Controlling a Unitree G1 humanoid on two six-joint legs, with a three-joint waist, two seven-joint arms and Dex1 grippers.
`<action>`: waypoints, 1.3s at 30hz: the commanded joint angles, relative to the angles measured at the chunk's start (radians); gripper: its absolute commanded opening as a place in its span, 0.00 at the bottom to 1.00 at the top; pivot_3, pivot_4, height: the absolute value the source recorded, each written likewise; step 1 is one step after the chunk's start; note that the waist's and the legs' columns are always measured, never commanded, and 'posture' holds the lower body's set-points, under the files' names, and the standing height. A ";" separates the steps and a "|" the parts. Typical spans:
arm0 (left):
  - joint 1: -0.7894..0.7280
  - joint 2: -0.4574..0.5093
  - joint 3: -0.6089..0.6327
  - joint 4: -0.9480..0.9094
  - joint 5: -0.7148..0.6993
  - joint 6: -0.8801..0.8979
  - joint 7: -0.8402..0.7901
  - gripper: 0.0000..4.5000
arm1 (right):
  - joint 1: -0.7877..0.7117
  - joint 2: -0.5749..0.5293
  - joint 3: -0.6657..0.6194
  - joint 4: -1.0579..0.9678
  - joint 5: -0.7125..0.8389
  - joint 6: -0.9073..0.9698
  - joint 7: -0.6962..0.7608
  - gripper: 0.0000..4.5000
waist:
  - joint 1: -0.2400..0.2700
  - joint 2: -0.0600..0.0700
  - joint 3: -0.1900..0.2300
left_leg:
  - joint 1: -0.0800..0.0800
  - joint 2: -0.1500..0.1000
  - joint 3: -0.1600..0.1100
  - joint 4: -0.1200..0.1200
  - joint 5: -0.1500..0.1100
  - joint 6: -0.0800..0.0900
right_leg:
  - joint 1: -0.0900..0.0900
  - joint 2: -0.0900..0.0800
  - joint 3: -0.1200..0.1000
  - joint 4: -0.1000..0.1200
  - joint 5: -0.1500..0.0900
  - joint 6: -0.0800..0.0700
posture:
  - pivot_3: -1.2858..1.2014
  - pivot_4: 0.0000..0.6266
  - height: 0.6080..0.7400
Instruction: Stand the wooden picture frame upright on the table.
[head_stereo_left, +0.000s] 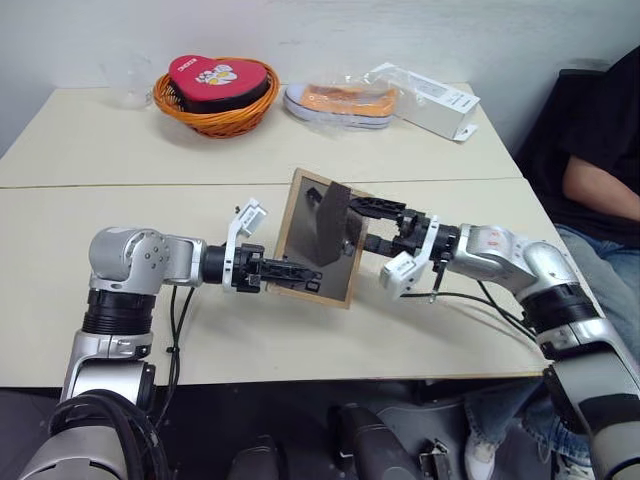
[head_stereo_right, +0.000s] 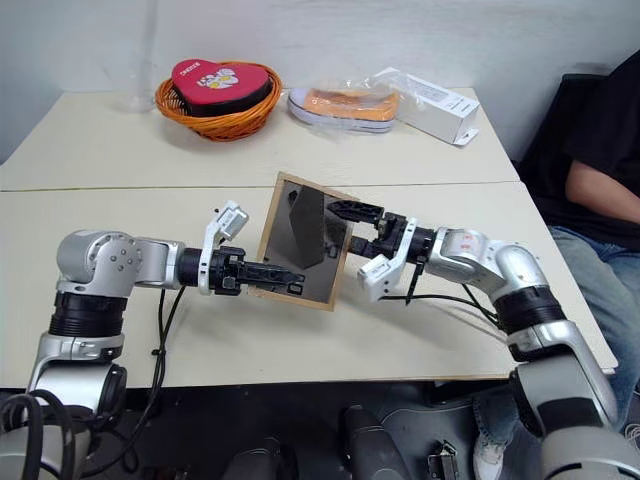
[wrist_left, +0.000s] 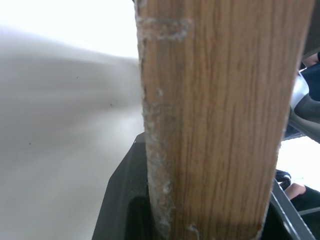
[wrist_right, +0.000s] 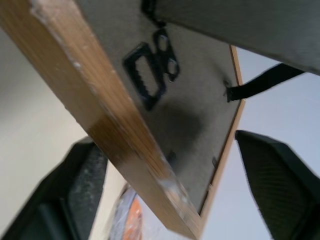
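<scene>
The wooden picture frame (head_stereo_left: 305, 225) is tilted over the table (head_stereo_left: 120, 220), its grey-brown backing facing me and its dark fold-out stand (head_stereo_left: 332, 222) swung out. My left gripper (head_stereo_left: 300, 278) is shut on the frame's lower edge; in the left wrist view the light wood (wrist_left: 215, 120) sits between the black fingers (wrist_left: 120, 200). My right gripper (head_stereo_left: 372, 226) is open at the frame's right side. In the right wrist view its fingers (wrist_right: 75, 190) stand on both sides of the frame's edge (wrist_right: 125, 115), apart from it. I cannot tell whether the frame touches the table.
An orange basket (head_stereo_left: 217, 118) holding a red heart-shaped box stands at the back left. A bagged shoe (head_stereo_left: 340, 100) and a white box (head_stereo_left: 425, 98) lie at the back right. A seated person (head_stereo_left: 600, 150) is at the table's right edge.
</scene>
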 joint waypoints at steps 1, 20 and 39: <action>-0.023 0.007 0.028 -0.034 -0.039 0.007 -0.005 0.26 | -0.061 0.011 0.051 0.040 -0.085 -0.004 -0.189 0.59 | 0.000 0.000 0.000 | 0.000 0.000 0.000 0.000 0.000 0.000 | 0.000 0.000 0.000 0.000 0.000 0.000 | 0.52 0.24 1.00; 0.235 0.245 0.475 -0.386 -0.149 -0.101 0.044 1.00 | -0.172 0.000 0.147 0.227 0.075 -0.138 -0.205 0.27 | -0.031 -0.001 0.001 | 0.002 0.000 0.000 -0.005 0.001 -0.002 | 0.000 0.000 0.000 0.000 0.000 -0.001 | 0.52 0.24 1.00; 0.491 0.198 0.463 -0.656 -0.159 -0.553 0.104 1.00 | 0.158 0.171 -0.112 -0.260 1.706 1.636 1.088 0.27 | 0.016 0.001 0.002 | 0.013 0.002 -0.006 -0.008 -0.001 0.002 | 0.016 -0.001 -0.006 -0.009 0.000 -0.001 | 0.52 0.24 1.00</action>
